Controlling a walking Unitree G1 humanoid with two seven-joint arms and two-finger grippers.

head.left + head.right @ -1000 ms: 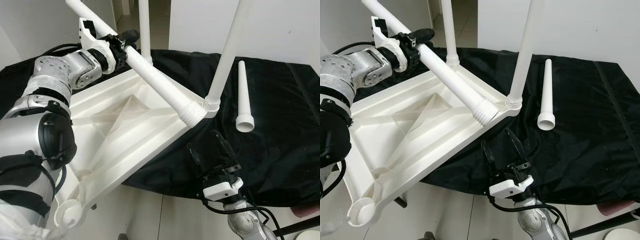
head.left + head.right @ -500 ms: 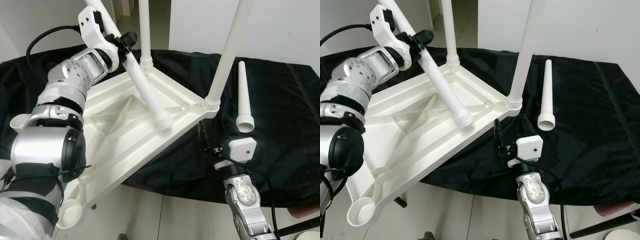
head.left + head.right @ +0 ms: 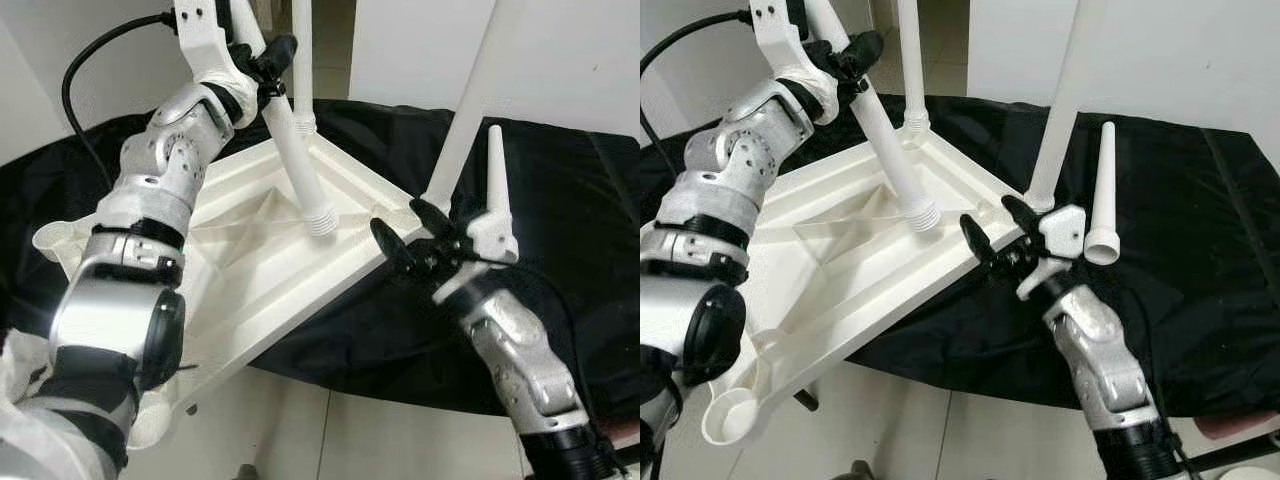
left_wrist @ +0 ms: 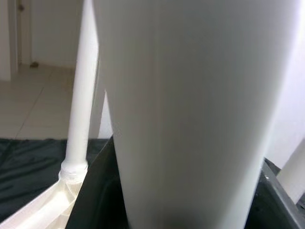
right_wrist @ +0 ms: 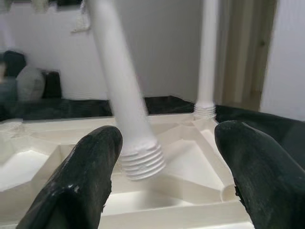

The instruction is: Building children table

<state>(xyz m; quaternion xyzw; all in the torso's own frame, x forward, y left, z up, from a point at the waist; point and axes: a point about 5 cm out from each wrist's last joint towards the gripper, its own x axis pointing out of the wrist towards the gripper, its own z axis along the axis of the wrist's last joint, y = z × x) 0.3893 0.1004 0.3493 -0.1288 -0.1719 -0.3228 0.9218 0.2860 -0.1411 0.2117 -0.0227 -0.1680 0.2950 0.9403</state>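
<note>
Black cloth [image 3: 560, 180] covers the work surface. Since the earlier frame the right gripper [image 3: 405, 235] has been raised, fingers spread wide, beside the upturned tabletop [image 3: 260, 250]; the left gripper [image 3: 262, 70], clamped on the table leg [image 3: 300, 160], has been swung steeper, threaded end over the tabletop.

Black-draped surface [image 3: 1200, 250] bears upturned tabletop [image 3: 840, 270] (white), 1 loose leg [image 3: 1102, 200].
</note>
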